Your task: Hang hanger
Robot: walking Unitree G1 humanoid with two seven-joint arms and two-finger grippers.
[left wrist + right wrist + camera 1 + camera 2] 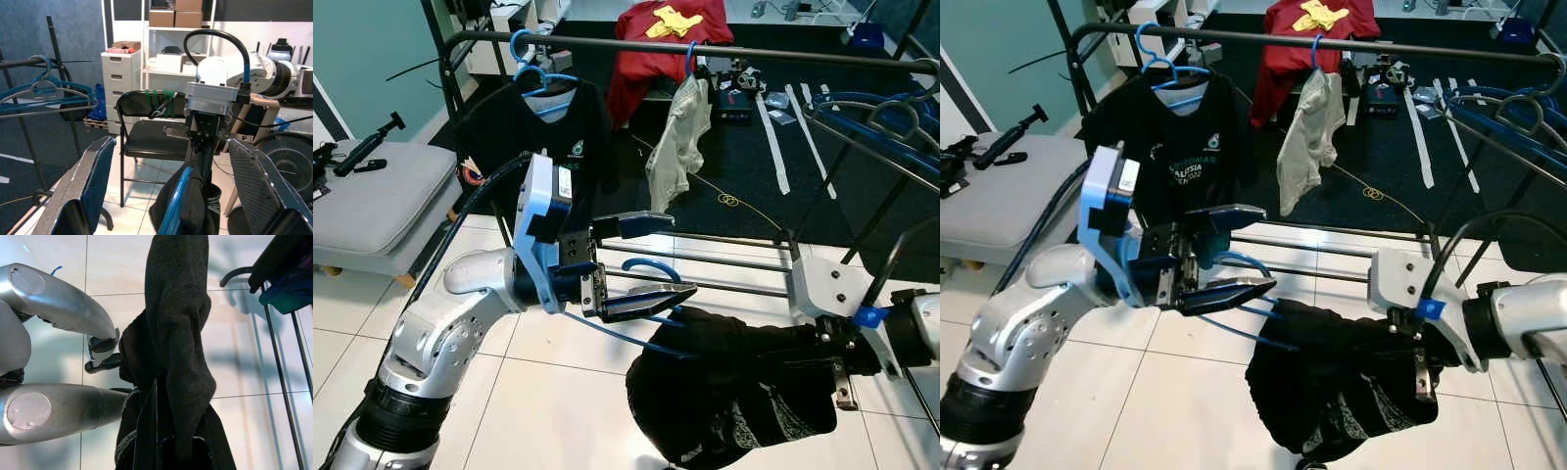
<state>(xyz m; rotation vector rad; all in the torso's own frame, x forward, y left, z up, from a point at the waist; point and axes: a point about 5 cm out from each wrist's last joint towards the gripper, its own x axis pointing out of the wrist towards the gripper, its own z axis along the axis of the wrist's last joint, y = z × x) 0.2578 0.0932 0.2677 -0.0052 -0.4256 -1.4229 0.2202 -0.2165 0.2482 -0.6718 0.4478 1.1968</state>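
Observation:
A blue hanger point(651, 268) carries a crumpled black garment point(734, 387) low in front of the clothes rack. My left gripper point(683, 255) is open, its two black fingers above and below the hanger's hook without closing on it. In the left wrist view the blue hanger point(176, 198) rises between the spread fingers point(90, 183). My right gripper point(837, 377) is shut on the black garment at its right side; in the right wrist view the black garment point(176, 333) hangs from the shut fingers point(149, 431). The rack's top rail point(754, 49) runs across above.
On the rail hang a black T-shirt point(548, 132) and a beige garment point(677, 137), both on blue hangers. Lower rack bars point(724, 264) cross just behind my grippers. A grey bench point(372, 196) stands left. Spare blue hangers point(886, 108) sit right. Red clothing point(656, 44) lies behind.

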